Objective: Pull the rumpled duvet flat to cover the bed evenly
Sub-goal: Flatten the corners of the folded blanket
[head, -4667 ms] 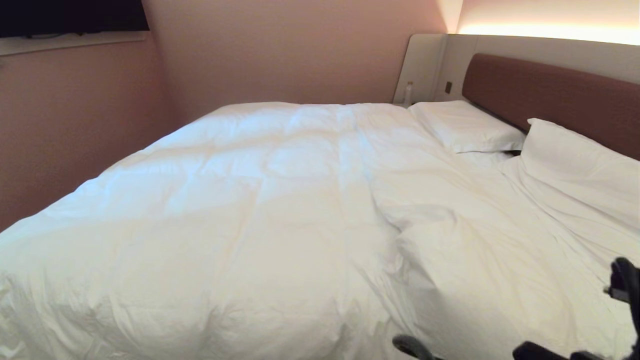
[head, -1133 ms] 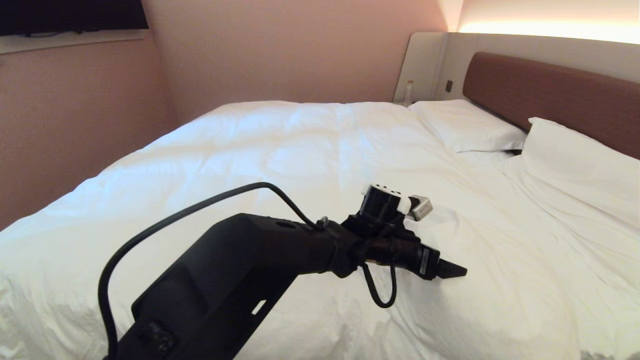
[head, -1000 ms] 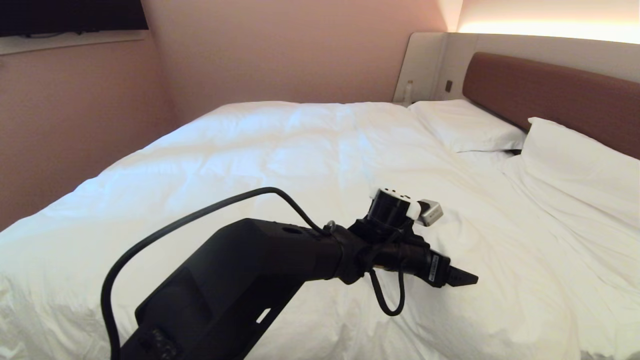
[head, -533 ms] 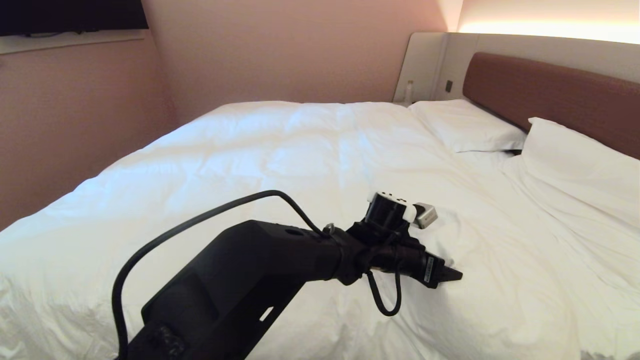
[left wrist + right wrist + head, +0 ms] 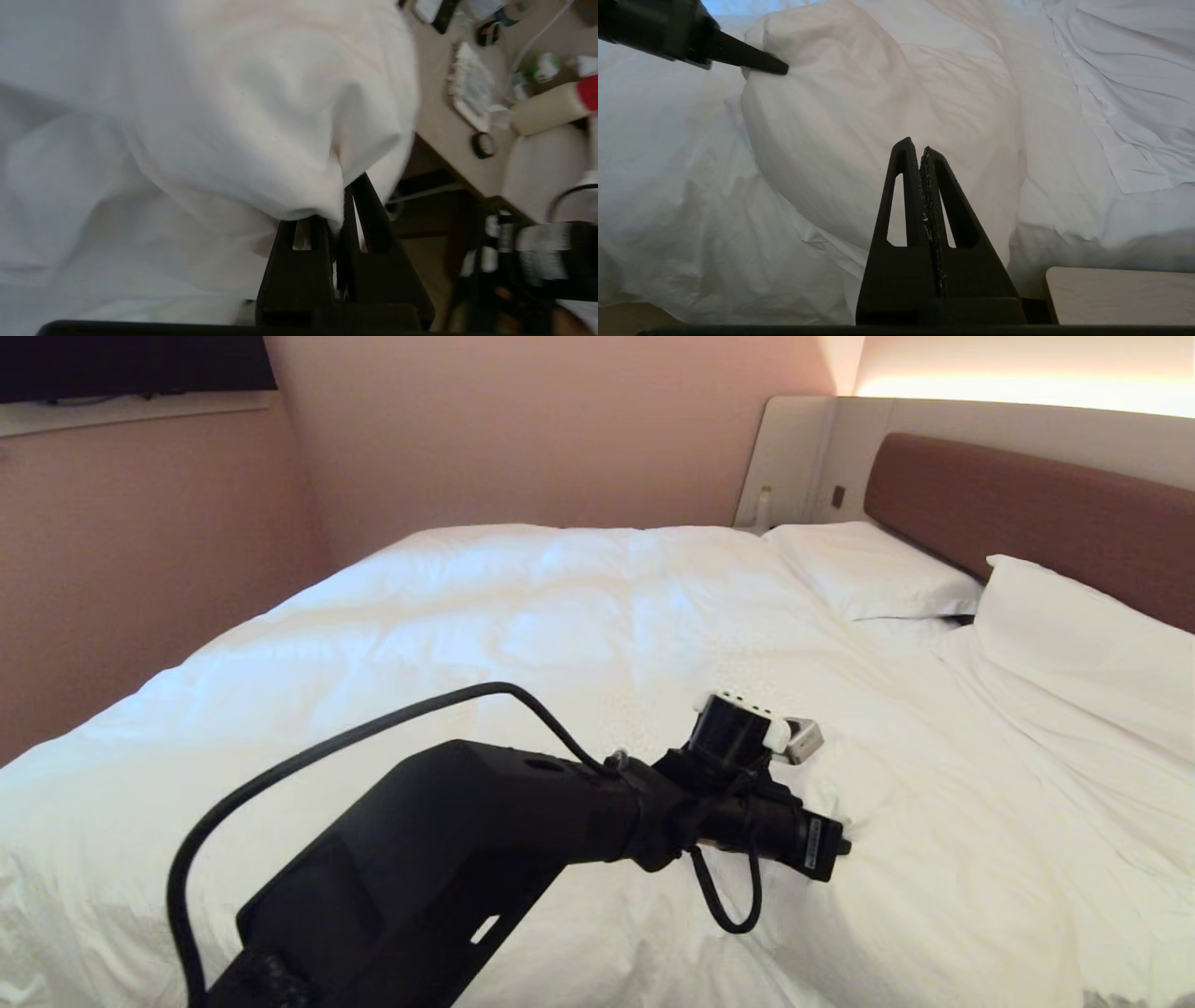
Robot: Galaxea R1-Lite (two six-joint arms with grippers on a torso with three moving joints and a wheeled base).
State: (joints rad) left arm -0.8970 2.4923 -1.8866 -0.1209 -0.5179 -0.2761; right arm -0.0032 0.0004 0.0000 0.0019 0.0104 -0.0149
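Duvet (image 5: 523,644): white, puffy, spread over the bed (image 5: 1018,504); raised fold at 4 o'clock from the bed's centre in the head view.
Left gripper (image 5: 845,847): reaching in from 7 o'clock, fingers (image 5: 369,210) pinched together on that fold's edge, cloth caught between them.
Right gripper (image 5: 920,151): low beside the bed's near edge, fingers pressed together, nothing held.
Pillows (image 5: 868,569): two, at 2 o'clock, against the headboard (image 5: 1027,513).
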